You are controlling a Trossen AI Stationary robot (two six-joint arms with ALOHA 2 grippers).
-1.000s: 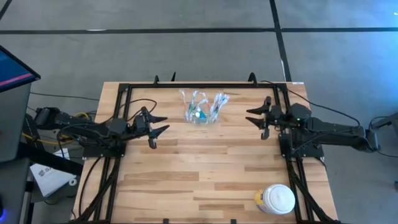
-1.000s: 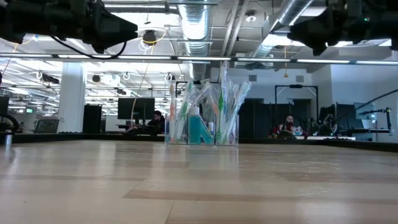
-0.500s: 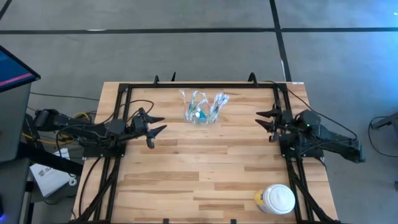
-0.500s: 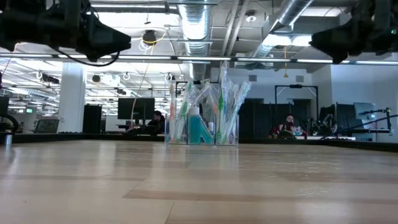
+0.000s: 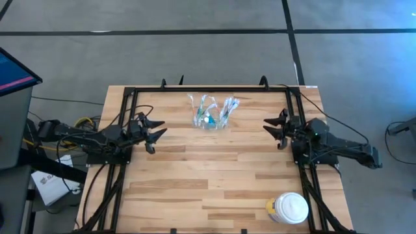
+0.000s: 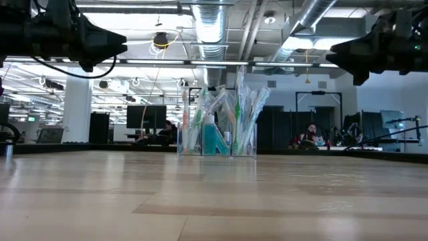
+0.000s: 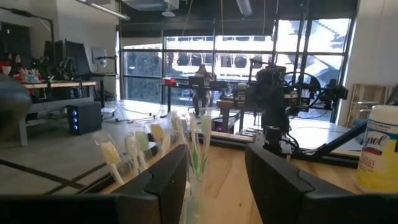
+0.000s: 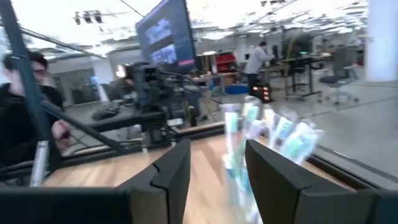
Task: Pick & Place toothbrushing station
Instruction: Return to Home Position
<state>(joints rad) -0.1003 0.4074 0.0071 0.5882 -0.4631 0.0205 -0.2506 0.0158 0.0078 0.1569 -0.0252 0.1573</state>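
The clear plastic holder [image 5: 210,116] stands upright on its base at the table's far middle, with blue, green and whitish toothbrushes [image 6: 249,107] and a small teal tube [image 6: 214,137] sticking up in it. It also shows in the left wrist view [image 7: 186,155] and the right wrist view [image 8: 249,143]. My left gripper [image 5: 156,130] hovers open to the holder's left, above the table. My right gripper [image 5: 272,127] hovers open to the holder's right. Neither touches anything.
A white round lidded jar [image 5: 289,208] with a yellow label stands at the table's near right corner. A black frame [image 5: 195,91] runs along the table's far edge and both sides. Bare wood lies between the holder and the near edge.
My left gripper has drawn back toward the table's left edge. My right gripper has drawn back a little toward the right edge, then edged toward the holder again, its arm folding in. The holder has stayed still.
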